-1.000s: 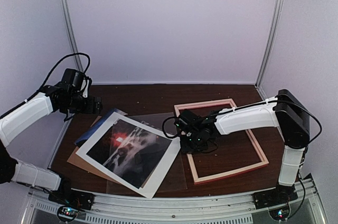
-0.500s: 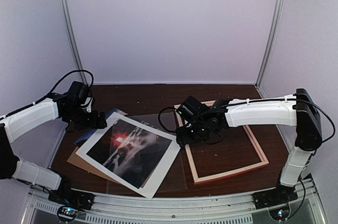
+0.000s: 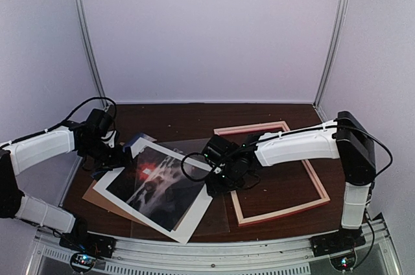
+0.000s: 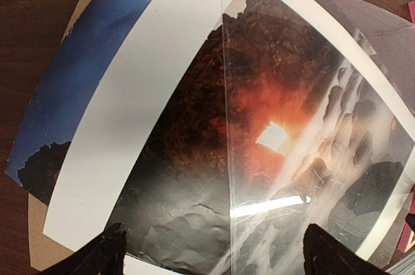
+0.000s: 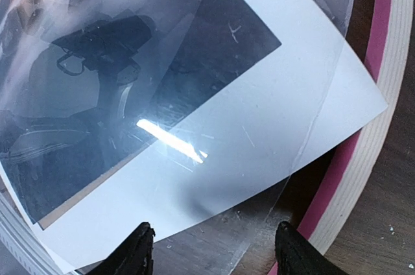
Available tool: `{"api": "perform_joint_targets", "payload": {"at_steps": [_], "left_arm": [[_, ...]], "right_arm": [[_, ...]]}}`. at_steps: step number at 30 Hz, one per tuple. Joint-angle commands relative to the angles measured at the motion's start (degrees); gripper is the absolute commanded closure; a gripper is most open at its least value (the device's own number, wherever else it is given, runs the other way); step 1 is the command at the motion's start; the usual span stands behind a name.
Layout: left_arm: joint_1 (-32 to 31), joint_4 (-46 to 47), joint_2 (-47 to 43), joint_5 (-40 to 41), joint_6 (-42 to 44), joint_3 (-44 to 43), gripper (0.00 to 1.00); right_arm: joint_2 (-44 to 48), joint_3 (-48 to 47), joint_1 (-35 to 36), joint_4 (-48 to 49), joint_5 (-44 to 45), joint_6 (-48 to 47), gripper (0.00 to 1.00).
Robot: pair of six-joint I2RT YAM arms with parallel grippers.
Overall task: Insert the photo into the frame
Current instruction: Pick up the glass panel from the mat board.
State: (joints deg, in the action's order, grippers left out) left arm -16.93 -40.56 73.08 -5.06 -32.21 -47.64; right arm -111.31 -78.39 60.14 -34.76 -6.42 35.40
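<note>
Glossy photo (image 3: 159,184) may be dragged with the white mat (image 3: 194,215) if pinched together; left gripper (image 4: 214,257) at nine o'clock, right gripper (image 5: 213,252) at three, are held open, empty.

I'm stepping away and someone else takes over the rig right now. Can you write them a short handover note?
Left gripper: open, above the photo's far-left part, holding nothing.
Right gripper: open, at the stack's right edge next to the frame, holding nothing.
Photo: lying on the left, bordered by a white mat, with brown cardboard beneath.
Frame: lying flat on the right, nothing inside it.
Done: nothing placed yet.
Left: grip the photo, move it over and lay it inside the frame.
</note>
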Motion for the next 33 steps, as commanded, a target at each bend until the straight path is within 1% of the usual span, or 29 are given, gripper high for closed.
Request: {"api": "perform_joint_targets", "payload": {"at_steps": [1, 7, 16, 19, 21, 33], "left_arm": [[-0.2, 1.5, 1.0, -1.6, -1.2, 1.1, 0.05], [-0.1, 2.7, 2.5, -4.0, -1.7, 2.1, 0.09], [-0.2, 5.1, 5.4, -7.4, -2.3, 3.4, 0.13], [-0.2, 6.0, 6.1, -8.6, -2.7, 4.0, 0.18], [-0.2, 6.0, 6.6, -9.1, -3.3, 4.2, 0.20], [-0.2, 6.0, 10.2, -13.7, -5.8, 5.7, 0.23]], "right_arm": [[-1.6, -1.7, 0.4, -0.5, -0.1, 1.9, 0.36], [-4.0, -2.7, 0.4, -1.0, -0.1, 3.6, 0.35], [-4.9, -3.0, 0.4, -0.3, 0.6, 4.9, 0.35], [-4.7, -2.0, 0.3, 1.3, 0.1, 5.7, 0.35], [-4.5, -1.6, 0.3, 2.3, -0.1, 6.4, 0.35], [-4.3, 0.8, -0.5, 5.4, -0.8, 8.7, 0.35]]}}
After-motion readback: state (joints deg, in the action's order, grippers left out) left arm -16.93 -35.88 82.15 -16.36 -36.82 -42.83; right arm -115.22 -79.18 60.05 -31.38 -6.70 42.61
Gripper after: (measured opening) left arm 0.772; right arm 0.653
